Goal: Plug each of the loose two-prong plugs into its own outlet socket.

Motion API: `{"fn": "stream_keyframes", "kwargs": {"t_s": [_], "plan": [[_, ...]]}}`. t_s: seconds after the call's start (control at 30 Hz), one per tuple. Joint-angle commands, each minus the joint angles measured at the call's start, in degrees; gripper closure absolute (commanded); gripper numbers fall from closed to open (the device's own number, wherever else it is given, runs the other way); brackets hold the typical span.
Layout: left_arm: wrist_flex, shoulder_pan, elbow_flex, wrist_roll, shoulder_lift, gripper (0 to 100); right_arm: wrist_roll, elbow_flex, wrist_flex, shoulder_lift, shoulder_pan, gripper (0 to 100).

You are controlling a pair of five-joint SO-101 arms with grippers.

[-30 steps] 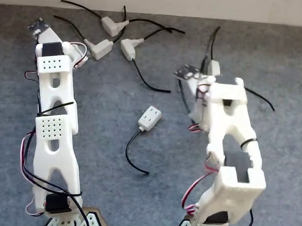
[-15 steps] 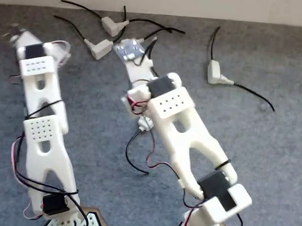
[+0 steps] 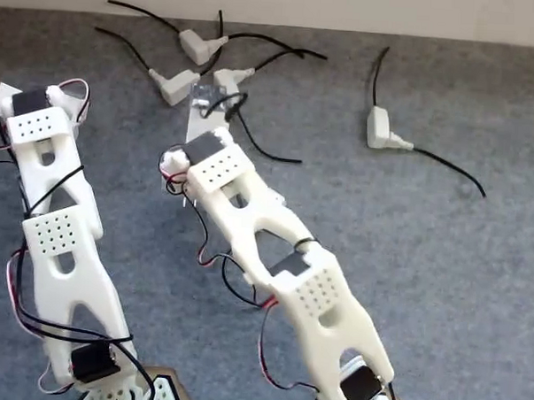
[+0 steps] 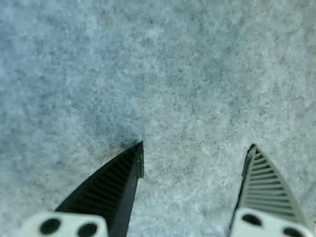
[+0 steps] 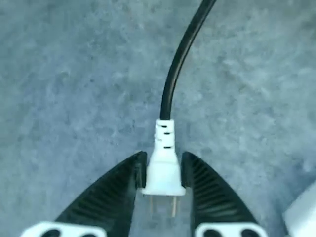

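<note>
— What changed?
— The right gripper (image 5: 163, 155) has swung across, narrowed onto a plug (image 5: 163, 173); the left gripper (image 4: 196, 147), spread wide, has drifted left.
— Room?
— A second plug (image 3: 176, 85) lies near that plug; bare surface (image 3: 476, 280) opens well beyond.

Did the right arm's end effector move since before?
Yes. The right end effector swung left, away from the lone plug on the right, and now grips a white plug near the far-left group.

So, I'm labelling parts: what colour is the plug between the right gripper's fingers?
White plug, black cord; clearest in the right wrist view.
</note>
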Motion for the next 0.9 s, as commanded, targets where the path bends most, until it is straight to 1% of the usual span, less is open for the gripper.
{"fn": "stream_keyframes", "kwargs": {"t_s": [0.0, 0.1, 0.17, 0.2, 0.27, 0.37, 0.43, 0.53, 0.6, 0.7, 0.77, 0.87], "plan": [[-0.62, -0.31, -0.22, 0.26, -0.66, 68, -5.01, -10.15, 3.03, 3.91, 0.13, 78.6], [-0.62, -0.31, -0.22, 0.26, -0.66, 68, -5.54, -18.15, 8.40, 6.81, 0.66, 72.9], [-0.62, -0.22, -0.22, 0.26, -0.66, 68, -5.27, -24.84, 12.70, 6.99, 1.80, 72.8], [-0.62, -0.13, -0.22, 0.26, -0.75, 68, -3.96, -28.88, 14.64, 6.99, 2.42, 72.8], [-0.53, 0.04, -0.22, 0.26, -0.75, 68, 1.58, -38.29, 17.80, 6.99, 3.65, 72.8], [-0.18, 0.22, -0.22, 0.26, -0.92, 68, 14.07, -51.47, 21.49, 6.81, 5.23, 72.8], [-0.18, 1.10, -0.31, -2.20, -1.10, 68, 21.71, -57.01, 22.29, 6.29, 6.81, 72.8], [0.35, 3.91, -3.74, -10.81, -2.15, 68, 28.75, -53.76, 22.73, 3.30, 10.59, 72.8], [5.98, 5.76, -8.57, -15.65, -3.82, 68, 31.03, -52.79, 23.60, 1.45, 13.41, 72.8], [15.65, 9.89, -17.36, -18.90, -6.02, 68, 33.05, -54.20, 27.30, -1.80, 17.36, 72.8], [19.34, 13.14, -17.36, -21.19, -8.31, 68, 35.25, -54.64, 28.70, -4.26, 19.82, 72.8], [19.96, 17.10, -13.05, -24.35, -11.56, 68, 37.89, -54.55, 28.70, -8.13, 24.92, 72.8]]}}
